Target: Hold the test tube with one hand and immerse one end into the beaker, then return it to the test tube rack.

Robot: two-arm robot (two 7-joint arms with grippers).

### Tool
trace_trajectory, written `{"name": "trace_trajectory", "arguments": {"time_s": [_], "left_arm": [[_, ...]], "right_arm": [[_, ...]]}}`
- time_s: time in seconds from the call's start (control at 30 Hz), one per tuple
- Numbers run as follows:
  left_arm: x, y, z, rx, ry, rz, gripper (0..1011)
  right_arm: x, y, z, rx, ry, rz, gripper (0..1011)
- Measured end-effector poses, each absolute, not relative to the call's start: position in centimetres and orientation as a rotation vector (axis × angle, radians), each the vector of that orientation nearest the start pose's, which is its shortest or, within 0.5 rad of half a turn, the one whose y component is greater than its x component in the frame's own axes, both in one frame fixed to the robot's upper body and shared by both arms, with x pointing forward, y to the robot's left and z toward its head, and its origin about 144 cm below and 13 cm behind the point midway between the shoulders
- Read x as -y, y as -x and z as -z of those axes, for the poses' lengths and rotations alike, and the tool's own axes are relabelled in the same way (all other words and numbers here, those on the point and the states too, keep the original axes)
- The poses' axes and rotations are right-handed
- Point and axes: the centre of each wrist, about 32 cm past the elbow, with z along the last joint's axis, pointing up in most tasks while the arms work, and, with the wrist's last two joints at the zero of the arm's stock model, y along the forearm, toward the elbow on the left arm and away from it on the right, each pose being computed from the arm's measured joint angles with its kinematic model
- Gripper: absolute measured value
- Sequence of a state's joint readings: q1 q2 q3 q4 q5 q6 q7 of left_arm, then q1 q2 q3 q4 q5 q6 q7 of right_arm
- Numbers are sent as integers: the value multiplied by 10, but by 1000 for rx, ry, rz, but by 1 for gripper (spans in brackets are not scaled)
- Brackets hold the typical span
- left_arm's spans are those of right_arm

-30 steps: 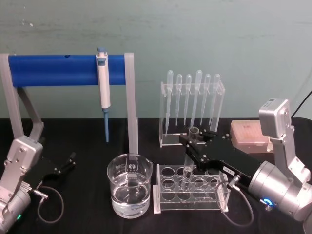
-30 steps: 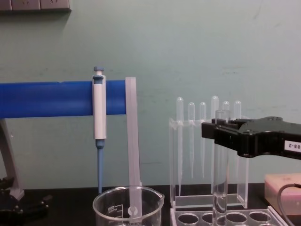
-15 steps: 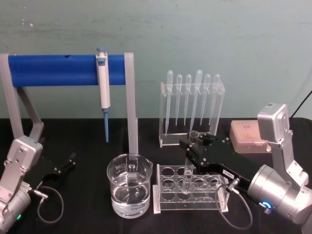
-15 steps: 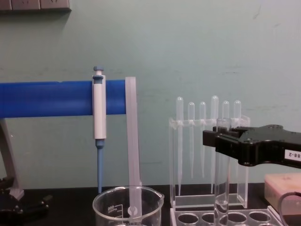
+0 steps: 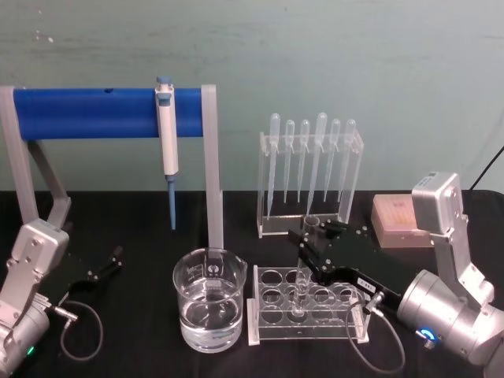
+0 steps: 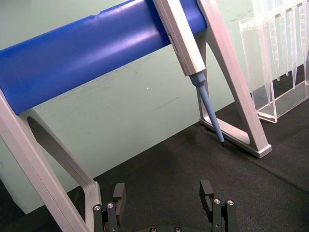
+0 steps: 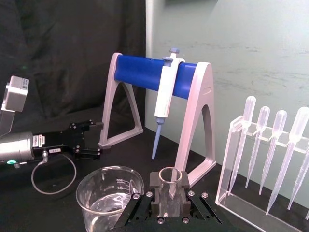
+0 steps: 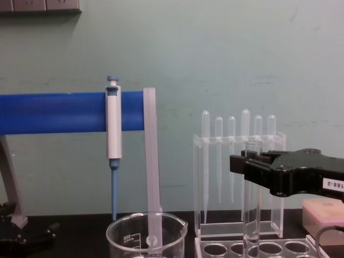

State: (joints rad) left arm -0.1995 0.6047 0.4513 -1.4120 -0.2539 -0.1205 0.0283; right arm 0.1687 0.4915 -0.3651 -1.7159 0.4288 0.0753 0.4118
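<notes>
The test tube is clamped upright near its rim by the right pincer, its rounded bottom sunk in a hole of the clear rack. The beaker is set just beside the rack's left edge, open bench behind it. The left pincer is parked far left, fingers spread apart.

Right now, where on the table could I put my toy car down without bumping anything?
Bare black table lies under the blue stand, behind the beaker and the left hand. It is crowded on the right: the right hand holds the test tube in the rack, in front of the pipette holder.
</notes>
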Motion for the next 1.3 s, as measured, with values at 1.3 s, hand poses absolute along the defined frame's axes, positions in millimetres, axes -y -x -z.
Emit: {"name": "trace_trajectory", "arguments": {"time_s": [1.3], "left_arm": [[-310, -489, -1140, 285, -304, -1248, 1000]], "right_arm": [[243, -479, -1201, 79, 54, 776, 225]]}}
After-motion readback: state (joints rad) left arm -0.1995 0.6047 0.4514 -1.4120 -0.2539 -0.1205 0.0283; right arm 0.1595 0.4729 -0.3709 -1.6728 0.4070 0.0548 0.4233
